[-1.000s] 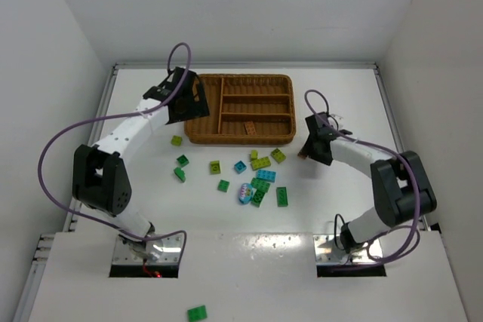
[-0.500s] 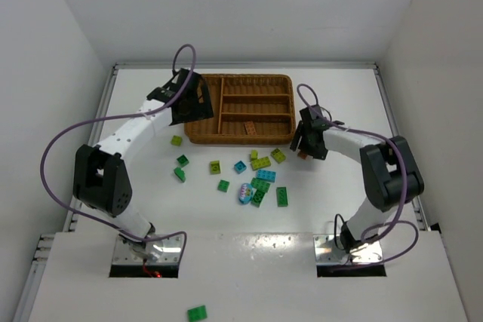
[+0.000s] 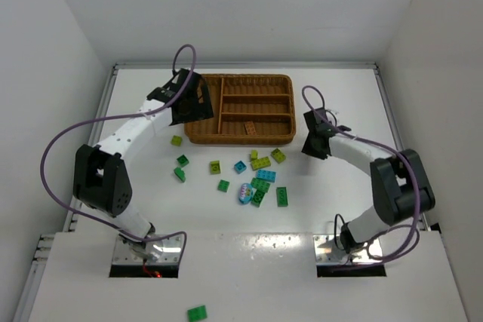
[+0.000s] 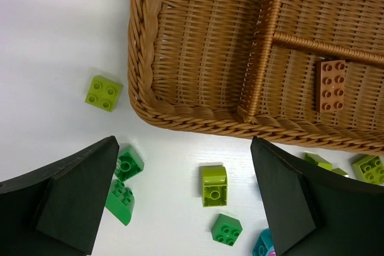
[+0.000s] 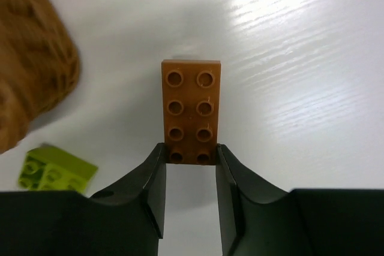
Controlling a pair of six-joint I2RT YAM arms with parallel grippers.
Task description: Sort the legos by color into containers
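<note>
While the right tool (image 5: pixel 189 159) is clamped on the near end of an orange-brown brick (image 5: pixel 190 109), it sits just off the near right corner of the wicker tray (image 3: pixel 240 139), over bare desk (image 5: pixel 300 58). Can't tell if brick touches desk. Near it lies a lime brick (image 5: pixel 55 169). The left tool (image 4: pixel 186 205) hangs w/ jaws wide apart, nothing btwn them, over tray's left end. Another brown brick (image 4: pixel 332 85) lies flat in nearest long section. Other legos (image 3: pixel 260 179) (greens, lime, teal) are scattered on desk in front of tray.
</note>
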